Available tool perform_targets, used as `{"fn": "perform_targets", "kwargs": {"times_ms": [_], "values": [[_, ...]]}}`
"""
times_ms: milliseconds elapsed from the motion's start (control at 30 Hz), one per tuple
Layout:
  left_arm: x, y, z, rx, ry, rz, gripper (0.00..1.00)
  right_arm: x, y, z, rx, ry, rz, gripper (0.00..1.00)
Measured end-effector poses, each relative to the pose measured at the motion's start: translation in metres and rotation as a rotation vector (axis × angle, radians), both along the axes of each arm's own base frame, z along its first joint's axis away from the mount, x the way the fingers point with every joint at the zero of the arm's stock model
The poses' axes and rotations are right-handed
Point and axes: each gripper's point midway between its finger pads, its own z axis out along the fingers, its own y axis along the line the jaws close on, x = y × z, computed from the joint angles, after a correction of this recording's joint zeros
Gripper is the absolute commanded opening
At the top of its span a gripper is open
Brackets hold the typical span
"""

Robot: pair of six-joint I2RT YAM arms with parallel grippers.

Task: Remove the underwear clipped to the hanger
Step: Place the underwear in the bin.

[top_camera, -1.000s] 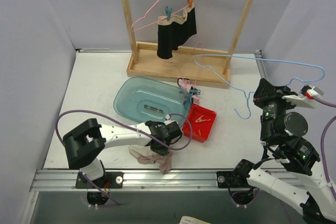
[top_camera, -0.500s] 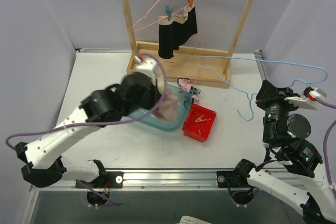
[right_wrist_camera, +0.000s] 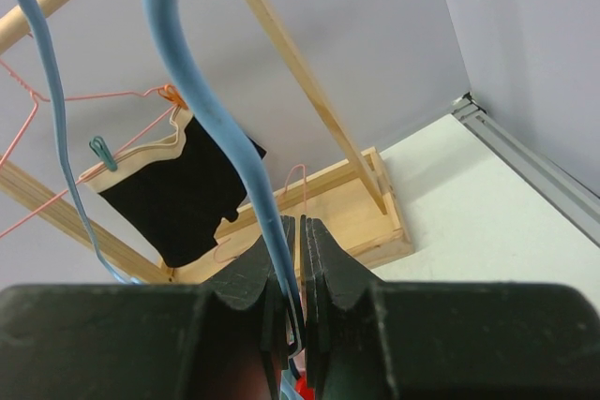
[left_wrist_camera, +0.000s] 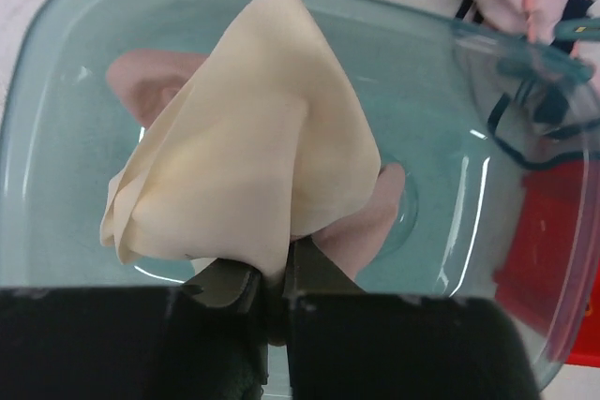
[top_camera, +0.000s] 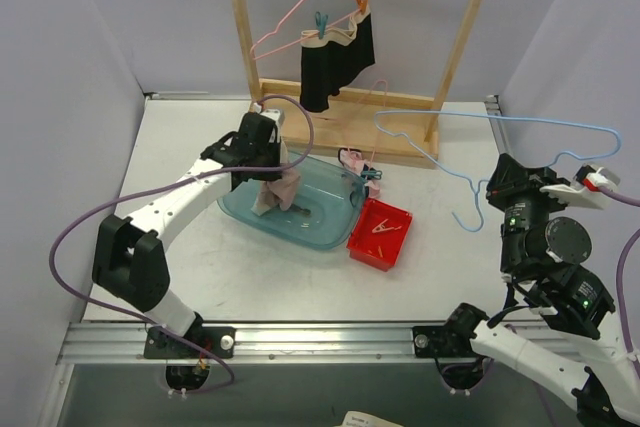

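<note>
Black underwear (top_camera: 335, 52) with a beige waistband hangs from a pink wire hanger (top_camera: 300, 22), clipped by a teal clothespin (top_camera: 320, 22) and an orange one (top_camera: 362, 2). My left gripper (top_camera: 273, 173) is shut on pale pink underwear (top_camera: 280, 192), which dangles into the teal basin (top_camera: 335, 227). In the left wrist view the cloth (left_wrist_camera: 244, 166) fans out from the gripper (left_wrist_camera: 281, 274) over the basin (left_wrist_camera: 441, 72). My right gripper (right_wrist_camera: 302, 227) is shut on a bare blue hanger (right_wrist_camera: 202, 110), held up at the right (top_camera: 500, 119). More pink, dark-trimmed underwear (top_camera: 352, 159) lies beside the basin.
A wooden rack (top_camera: 345, 132) stands at the back of the table, its posts rising on both sides. A red tray (top_camera: 380, 234) holding a clothespin sits right of the basin. Grey walls close in the left, right and back.
My left arm has lifted the pale underwear off the table's near edge and carried it back over the basin, where it now hangs higher. The right arm and blue hanger have barely shifted.
</note>
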Motion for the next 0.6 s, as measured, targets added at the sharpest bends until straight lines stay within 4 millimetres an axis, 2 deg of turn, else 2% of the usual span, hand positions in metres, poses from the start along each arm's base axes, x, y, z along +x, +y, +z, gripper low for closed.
{"fn": "perform_targets", "kwargs": {"times_ms": [33, 67, 100, 333, 433, 500, 533, 600], "values": [[-0.002, 0.000, -0.010, 0.010, 0.024, -0.006, 0.30, 0.000, 0.000, 0.000, -0.001, 0.001, 0.000, 0.00], [-0.003, 0.000, -0.016, 0.017, 0.039, -0.014, 0.78, 0.000, 0.000, -0.001, -0.003, 0.002, 0.001, 0.00], [-0.003, -0.002, -0.019, 0.018, 0.045, -0.020, 0.94, 0.000, 0.000, -0.001, -0.004, 0.003, 0.003, 0.00], [-0.007, 0.000, -0.025, 0.013, 0.078, 0.012, 0.94, 0.001, 0.002, -0.003, -0.003, 0.006, 0.008, 0.00], [-0.016, 0.008, -0.039, 0.036, 0.124, 0.042, 0.94, 0.001, 0.003, -0.005, -0.007, 0.012, 0.011, 0.00], [-0.026, 0.015, -0.055, 0.059, 0.170, 0.063, 1.00, 0.001, 0.004, -0.007, -0.009, 0.015, 0.015, 0.00], [-0.033, 0.019, -0.065, 0.070, 0.197, 0.069, 0.84, 0.001, 0.004, -0.007, -0.009, 0.016, 0.017, 0.00], [-0.047, 0.027, -0.085, 0.091, 0.260, 0.087, 0.66, 0.001, 0.005, -0.008, -0.009, 0.017, 0.021, 0.00]]}}
